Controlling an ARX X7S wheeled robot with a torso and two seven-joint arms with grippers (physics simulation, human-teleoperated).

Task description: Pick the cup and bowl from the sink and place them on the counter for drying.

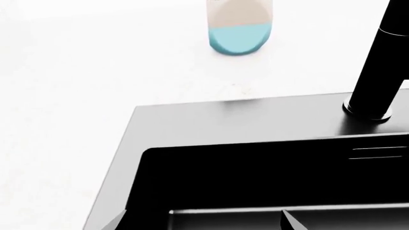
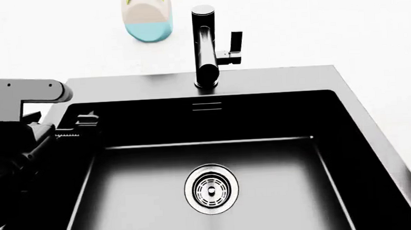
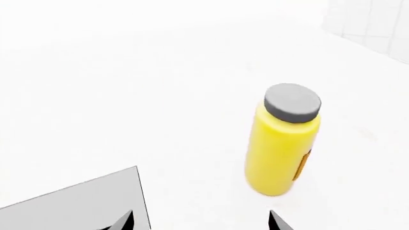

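white counter (image 2: 314,30) surrounds black sink (image 2: 210,199); left gripper (image 2: 79,127) over its corner.

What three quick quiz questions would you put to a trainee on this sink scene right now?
1. True or false: the black rectangular sink basin holds a large white bowl.
2. In the head view, what stands on the white counter behind the sink, left of the black faucet? A: a cream tumbler. B: a white-and-blue plant pot. C: a steel kettle.
3. Fill in: the round steel drain sits in the middle of the basin's ___.

Key: 1 false, as the basin shows only its drain; 2 B; 3 floor.
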